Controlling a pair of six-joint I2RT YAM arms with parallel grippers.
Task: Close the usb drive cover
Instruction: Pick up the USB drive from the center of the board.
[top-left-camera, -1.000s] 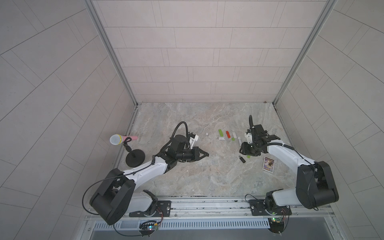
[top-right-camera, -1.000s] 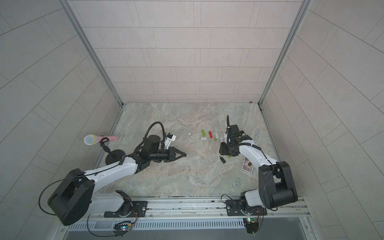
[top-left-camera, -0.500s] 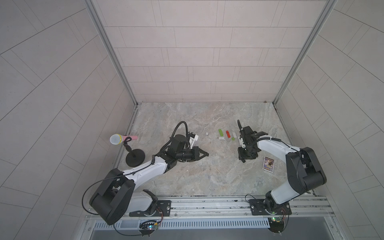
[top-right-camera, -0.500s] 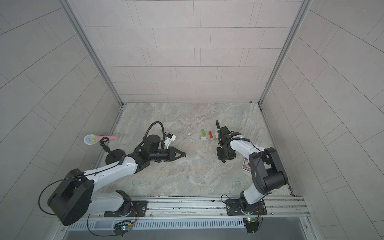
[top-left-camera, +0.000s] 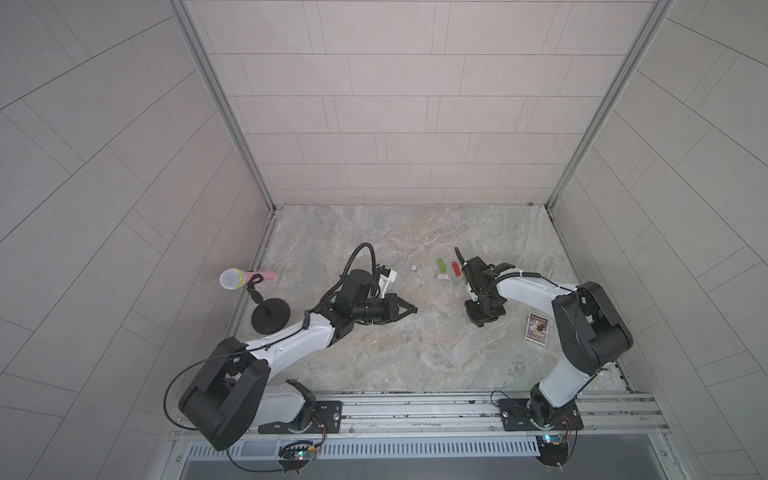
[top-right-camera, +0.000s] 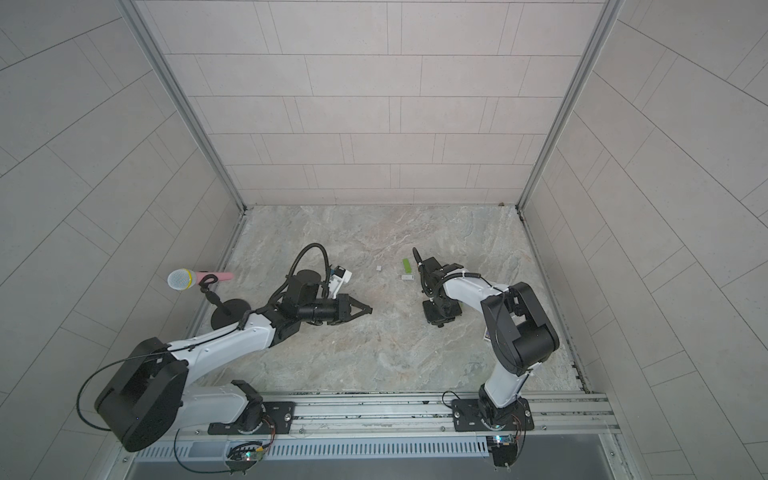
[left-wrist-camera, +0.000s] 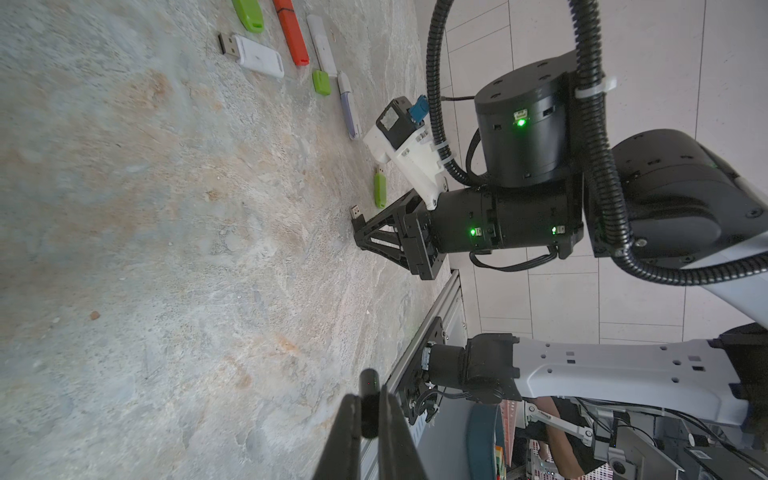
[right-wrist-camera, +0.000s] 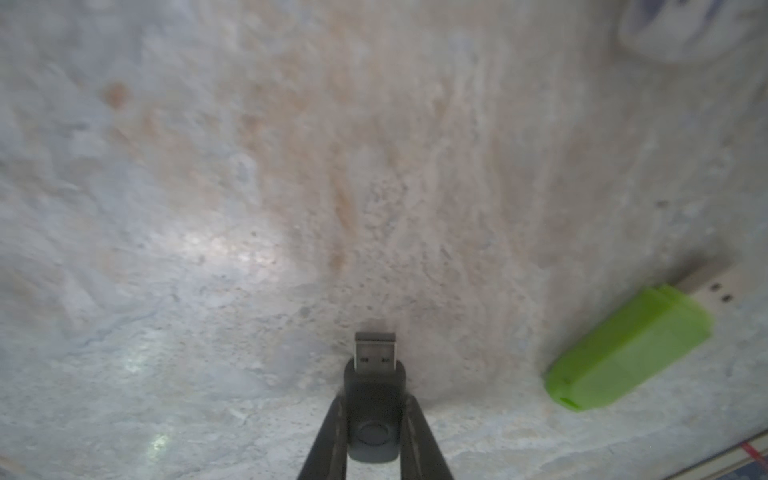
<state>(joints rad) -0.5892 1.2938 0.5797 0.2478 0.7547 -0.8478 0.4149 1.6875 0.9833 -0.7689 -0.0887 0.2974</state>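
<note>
In both top views the left gripper (top-left-camera: 409, 309) sits at centre frame, lying low over the marble table (top-left-camera: 374, 353) and pointing right, with its fingers drawn together. The right gripper (top-left-camera: 482, 322) is right of centre, aimed down at the table. From up here I cannot make out what it holds. Just above it in the frame lie a green USB drive (top-left-camera: 441, 264), a red USB drive (top-left-camera: 456, 269) and a white USB drive (top-left-camera: 443, 277). A printed card (top-left-camera: 537, 327) lies to the gripper's right. A microphone (top-left-camera: 237, 278) on its stand is at the left edge of the table.

From the left wrist camera, the left gripper's fingers (left-wrist-camera: 351, 409) are pinched on a small black piece (left-wrist-camera: 369, 399) with a rounded end. What it is I cannot tell. Across the table, the right gripper has its tips down at the surface, and a metal plug (left-wrist-camera: 354, 211) pokes out beside them. A capless green drive (left-wrist-camera: 380, 190) lies just beyond it.

From the right wrist camera, the right gripper is clamped on the black USB drive (right-wrist-camera: 374, 390), one finger on each side of its body. The drive's plug is bare and points away from the camera, close over the table. The capless green drive lies apart to one side, its plug also uncovered.
</note>
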